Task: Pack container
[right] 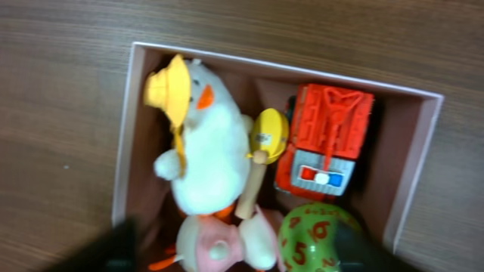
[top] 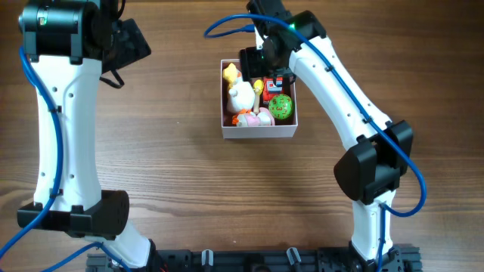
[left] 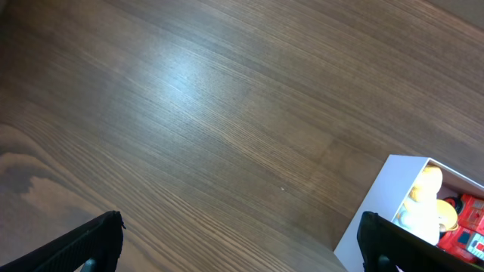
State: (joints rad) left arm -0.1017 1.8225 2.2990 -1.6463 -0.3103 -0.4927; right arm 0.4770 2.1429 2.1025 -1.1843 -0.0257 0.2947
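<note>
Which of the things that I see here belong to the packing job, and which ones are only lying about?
Job: container; inside it, white duck, red truck, yellow mallet, green ball, pink plush toy.

Not the job: wooden table, blue cables.

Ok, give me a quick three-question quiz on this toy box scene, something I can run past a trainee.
1. True or false: the white plush duck lies inside the container.
2. The numbered ball is: A green, B blue, C red.
3. Which vehicle lies in the container?
Key: 1 true; 2 A; 3 the red toy fire truck.
</note>
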